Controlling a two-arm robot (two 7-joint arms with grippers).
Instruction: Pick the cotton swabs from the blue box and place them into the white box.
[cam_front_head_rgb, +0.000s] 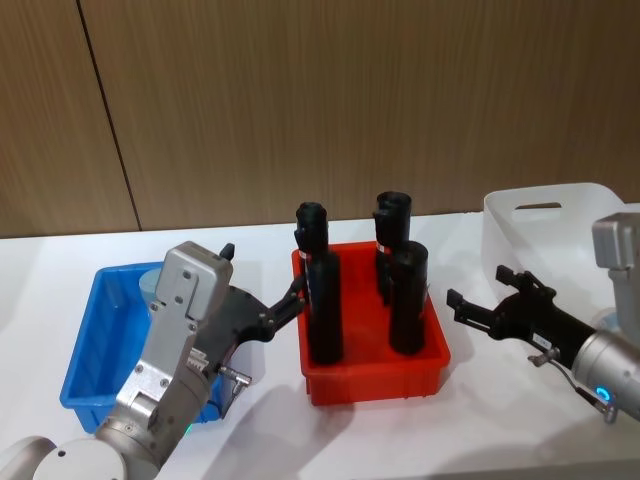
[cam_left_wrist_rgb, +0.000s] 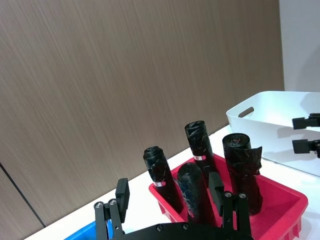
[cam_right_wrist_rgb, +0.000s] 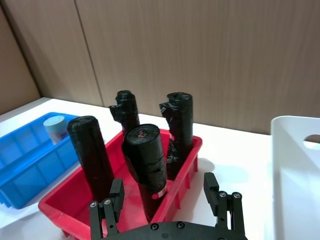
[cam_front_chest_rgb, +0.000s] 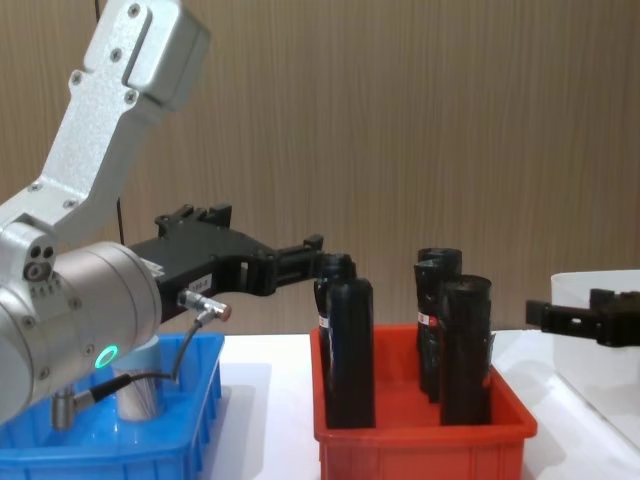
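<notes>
Left gripper (cam_front_chest_rgb: 318, 243) hangs just right of the blue box (cam_front_chest_rgb: 150, 440), next to black bottles (cam_front_chest_rgb: 350, 350) in the red bin (cam_front_chest_rgb: 420, 445).

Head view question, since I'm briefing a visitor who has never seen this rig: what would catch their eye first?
Probably the red bin at the table's centre, with four tall black bottles standing upright in it. Next, the two grippers flanking it: the left gripper between the blue box and the red bin, and the right gripper in front of the white box, both with jaws open. One cotton swabs jar stands in the blue box.
</notes>
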